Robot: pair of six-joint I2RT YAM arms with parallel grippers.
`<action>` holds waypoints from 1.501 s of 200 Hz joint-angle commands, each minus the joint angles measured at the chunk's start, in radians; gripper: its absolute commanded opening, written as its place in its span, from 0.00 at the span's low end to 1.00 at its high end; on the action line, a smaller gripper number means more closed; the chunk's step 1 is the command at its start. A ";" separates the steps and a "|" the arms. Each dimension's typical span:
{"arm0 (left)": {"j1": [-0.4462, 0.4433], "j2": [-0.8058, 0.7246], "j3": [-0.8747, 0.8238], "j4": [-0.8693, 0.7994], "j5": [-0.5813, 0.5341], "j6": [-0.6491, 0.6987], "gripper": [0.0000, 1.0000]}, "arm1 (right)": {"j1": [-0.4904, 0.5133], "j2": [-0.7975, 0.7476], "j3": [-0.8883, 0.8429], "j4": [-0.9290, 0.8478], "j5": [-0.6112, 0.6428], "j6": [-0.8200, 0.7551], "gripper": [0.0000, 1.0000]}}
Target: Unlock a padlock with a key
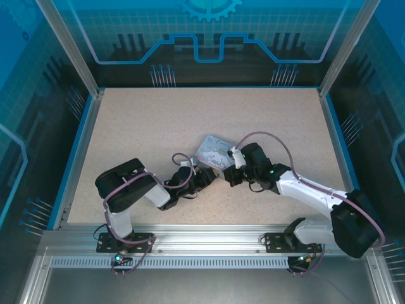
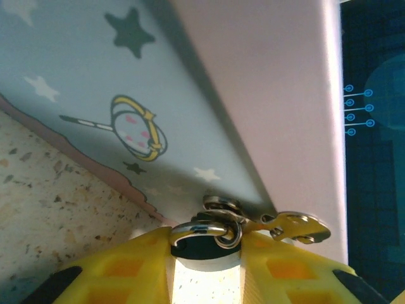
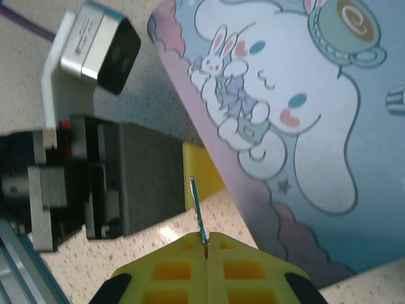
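The left gripper (image 2: 205,271) is clamped on the padlock (image 2: 204,247) — dark body between the pads, shackle toward the tin (image 2: 95,95), near the middle of the table (image 1: 158,120). The right gripper (image 3: 207,246) pinches the key (image 3: 197,206). Its blade points straight out from the fingertips toward the left gripper — close, not yet touching. I cannot see the keyhole, so lining up blade and lock looks like the right arm's job.

Between your left fingers (image 2: 107,275) sits the tiny dark-bodied metal-shackled padlock (image 2: 204,246), the pale blue rectangular cartoon tin (image 2: 95,69) just beyond them. Ahead of your right fingers (image 3: 171,272) juts the thin dark metal key (image 3: 197,212).
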 commanded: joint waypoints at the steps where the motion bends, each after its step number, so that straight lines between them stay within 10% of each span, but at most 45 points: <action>1: 0.008 0.034 -0.001 0.029 -0.010 0.006 0.33 | -0.029 0.043 0.080 -0.025 -0.021 0.053 0.00; 212: -0.008 0.132 0.023 0.046 -0.142 0.305 0.63 | -0.113 0.285 0.197 -0.215 0.023 0.195 0.00; 300: -0.032 0.187 0.046 0.324 -0.062 0.138 0.59 | -0.107 0.280 0.193 -0.205 0.015 0.203 0.00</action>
